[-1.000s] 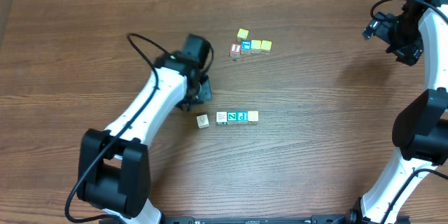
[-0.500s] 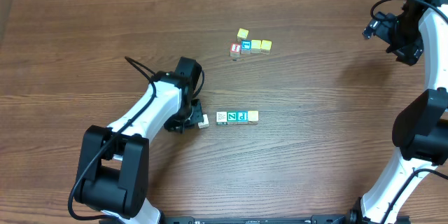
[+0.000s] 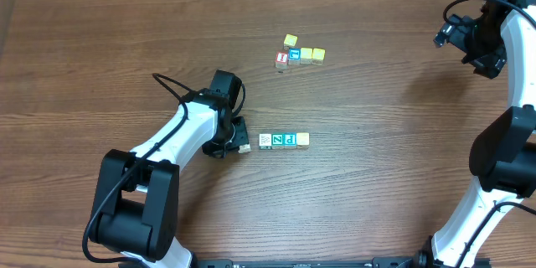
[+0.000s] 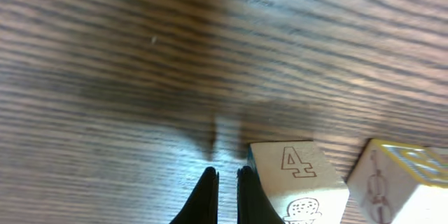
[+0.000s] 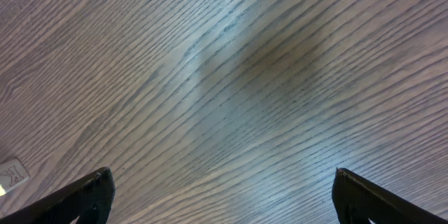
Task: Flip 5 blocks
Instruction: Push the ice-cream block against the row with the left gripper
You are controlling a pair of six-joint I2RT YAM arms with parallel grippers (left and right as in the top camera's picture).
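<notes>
1. Left gripper (image 4: 227,185) is clenched tight, the two black tips pressed together with nothing between them, pointing down at the wooden table (image 4: 140,77).
2. Hard against the outer side of one finger (image 4: 248,189) sits a whitish block (image 4: 299,182). The face the wrist camera sees carries a "4" and a small picture. In that view it looks like contact, beside the finger and not inside the grip.
3. One step further out on the same side is a second whitish block (image 4: 392,182) with a coloured rim, near the first, with a sliver of table between them.
4. Overhead, the line runs on away from the fingers: green Z block (image 3: 277,140), teal block (image 3: 289,140) and pale yellow block (image 3: 302,139). They sit shoulder to shoulder in one straight row.
5. Well beyond that row, further up the table from the fingers, is a loose cluster: red-faced cube (image 3: 282,59), blue-faced cube (image 3: 294,54) and yellowish cubes (image 3: 306,54) around them.
6. Right gripper (image 5: 222,182) is spread as wide as it goes and empty, with only wood grain showing between its fingers. It is well apart from every block, off at the table's far side.
</notes>
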